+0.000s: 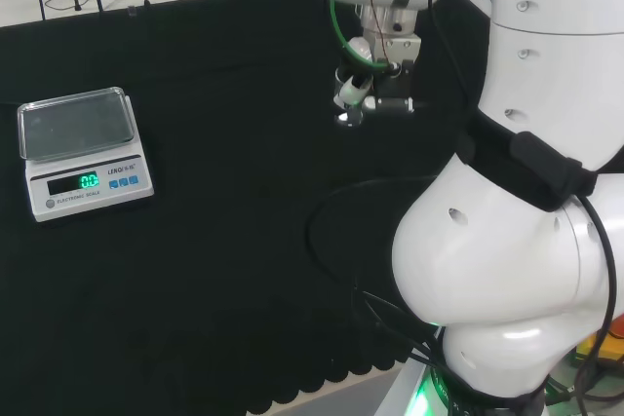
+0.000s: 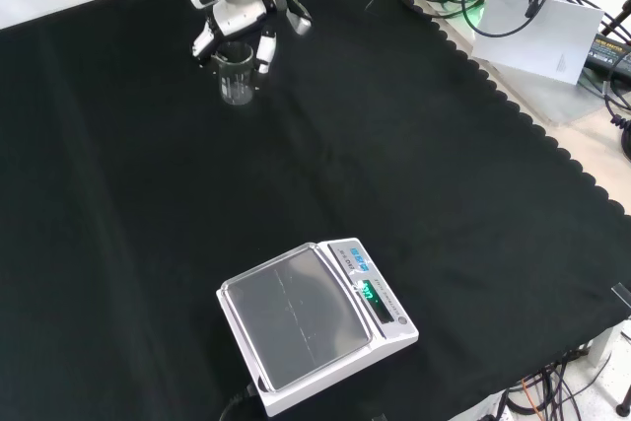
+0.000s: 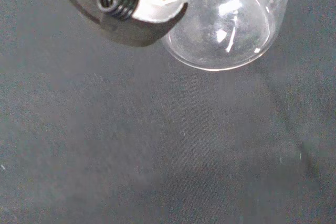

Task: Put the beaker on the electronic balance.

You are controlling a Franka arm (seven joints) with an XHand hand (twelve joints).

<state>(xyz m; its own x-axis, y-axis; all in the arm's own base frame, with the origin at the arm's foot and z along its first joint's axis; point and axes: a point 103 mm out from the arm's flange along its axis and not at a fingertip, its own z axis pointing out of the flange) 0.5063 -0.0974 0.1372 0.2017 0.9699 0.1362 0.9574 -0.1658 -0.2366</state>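
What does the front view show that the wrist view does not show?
Front view alone: the balance with its bare pan, standing far from the beaker, and the hand above the beaker with fingers down on both sides of it. Wrist view alone: a close look through the beaker to its clear round bottom, which looks empty. Both: the glass beaker, part of the hand, and the black cloth.

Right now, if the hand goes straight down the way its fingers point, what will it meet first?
Either the beaker or, if that is already held, the black cloth, with the beaker's bottom: in the front view the hand has its fingers on both sides of the rim. Whether they already touch the glass is unclear.
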